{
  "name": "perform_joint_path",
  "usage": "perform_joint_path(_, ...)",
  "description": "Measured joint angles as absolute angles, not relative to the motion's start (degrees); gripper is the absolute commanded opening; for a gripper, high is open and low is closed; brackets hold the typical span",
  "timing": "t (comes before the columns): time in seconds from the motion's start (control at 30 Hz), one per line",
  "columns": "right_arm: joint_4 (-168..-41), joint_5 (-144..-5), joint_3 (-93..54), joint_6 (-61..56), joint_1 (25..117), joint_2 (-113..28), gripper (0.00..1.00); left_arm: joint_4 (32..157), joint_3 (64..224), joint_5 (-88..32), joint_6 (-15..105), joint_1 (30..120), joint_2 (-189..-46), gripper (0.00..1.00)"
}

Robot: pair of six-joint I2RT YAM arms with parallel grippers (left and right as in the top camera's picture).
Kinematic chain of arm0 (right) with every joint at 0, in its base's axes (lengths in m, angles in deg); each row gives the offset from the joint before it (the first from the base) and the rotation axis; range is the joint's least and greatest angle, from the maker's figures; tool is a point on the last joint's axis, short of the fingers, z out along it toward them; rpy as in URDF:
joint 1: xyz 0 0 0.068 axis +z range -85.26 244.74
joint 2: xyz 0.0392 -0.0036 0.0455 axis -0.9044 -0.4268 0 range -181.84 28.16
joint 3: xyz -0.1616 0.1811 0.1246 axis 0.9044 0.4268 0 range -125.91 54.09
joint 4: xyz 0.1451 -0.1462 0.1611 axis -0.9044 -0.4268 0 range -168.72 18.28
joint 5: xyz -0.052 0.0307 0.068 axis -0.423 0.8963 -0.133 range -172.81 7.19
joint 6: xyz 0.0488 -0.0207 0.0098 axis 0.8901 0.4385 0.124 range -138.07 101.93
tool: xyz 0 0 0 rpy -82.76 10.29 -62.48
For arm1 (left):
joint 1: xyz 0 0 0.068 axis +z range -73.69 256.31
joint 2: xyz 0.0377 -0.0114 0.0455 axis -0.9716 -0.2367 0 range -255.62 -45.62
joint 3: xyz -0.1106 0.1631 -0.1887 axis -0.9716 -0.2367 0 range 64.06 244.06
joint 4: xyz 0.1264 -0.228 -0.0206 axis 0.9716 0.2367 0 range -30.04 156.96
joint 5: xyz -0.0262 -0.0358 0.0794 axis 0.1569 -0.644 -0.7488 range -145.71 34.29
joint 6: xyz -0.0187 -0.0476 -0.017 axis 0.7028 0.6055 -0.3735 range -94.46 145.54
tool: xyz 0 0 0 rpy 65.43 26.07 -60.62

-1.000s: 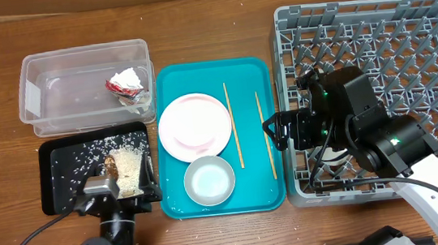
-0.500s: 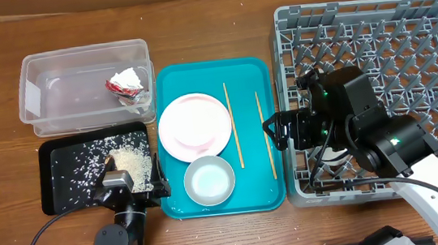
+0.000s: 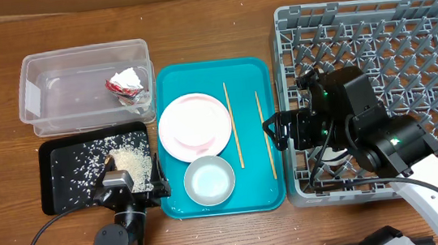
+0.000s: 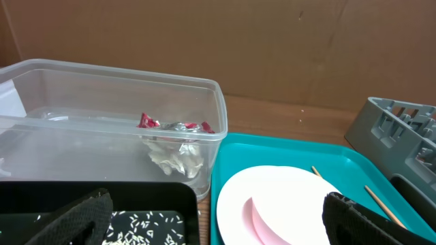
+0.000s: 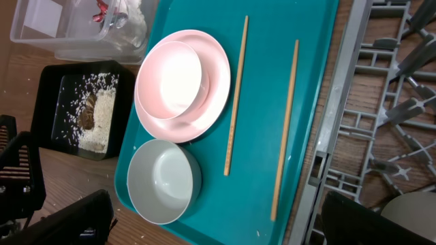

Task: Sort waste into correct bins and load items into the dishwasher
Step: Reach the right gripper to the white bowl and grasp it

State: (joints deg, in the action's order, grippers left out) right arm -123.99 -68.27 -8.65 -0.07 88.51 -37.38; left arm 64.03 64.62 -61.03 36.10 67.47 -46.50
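The clear tub [image 3: 46, 108] holds a crumpled tissue [image 4: 177, 156] and a red-and-silver wrapper [image 4: 174, 126]. The black tray [image 3: 65, 167] holds loose rice with brown scraps [image 3: 129, 159]. The pink plate [image 3: 195, 125], shiny bowl [image 3: 209, 181] and two chopsticks [image 3: 233, 125] [image 3: 264, 134] lie on the teal tray. My left gripper [image 3: 132, 189] is open and empty at the black tray's near right corner. My right gripper [image 3: 273, 133] is open and empty, above the seam between the teal tray and the grey rack [image 3: 373, 33]. A pale round object, perhaps the cup [image 5: 415, 211], shows in the rack.
The teal tray [image 3: 247, 75] sits between the tub and the rack. Stray rice grains lie in the black tray left of the rice pile. A brown cardboard wall stands behind the table.
My left gripper has come down and shifted slightly to the right. The right arm has not moved.
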Motion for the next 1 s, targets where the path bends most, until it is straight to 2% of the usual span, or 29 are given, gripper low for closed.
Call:
perform_joint_path(0.2, -118.6, -67.2, -8.7, 0.0, 88.5, -37.4, 1.00, 64.0, 64.6, -61.0, 36.1, 67.5, -46.5, 1.00)
perform_joint_path(0.37, -114.6, -60.0, -8.7, 2.1, 89.6, -37.6, 1.00, 64.0, 64.6, -61.0, 36.1, 67.5, -46.5, 1.00)
perform_joint_path(0.5, -116.2, -60.8, -8.7, 4.2, 97.6, -40.4, 1.00, 64.0, 64.6, -61.0, 36.1, 67.5, -46.5, 1.00)
perform_joint_path(0.7, -115.3, -72.9, -8.7, 8.3, 114.0, -49.3, 0.99, 64.0, 64.6, -61.0, 36.1, 67.5, -46.5, 1.00)
perform_joint_path(0.77, -113.3, -75.0, -8.7, 9.0, 116.0, -52.1, 0.88, 64.0, 64.6, -61.0, 36.1, 67.5, -46.5, 1.00)
perform_joint_path(1.0, -112.9, -79.1, -8.7, 18.4, 114.2, -63.8, 0.73, 64.0, 64.6, -61.0, 36.1, 67.5, -46.5, 1.00)
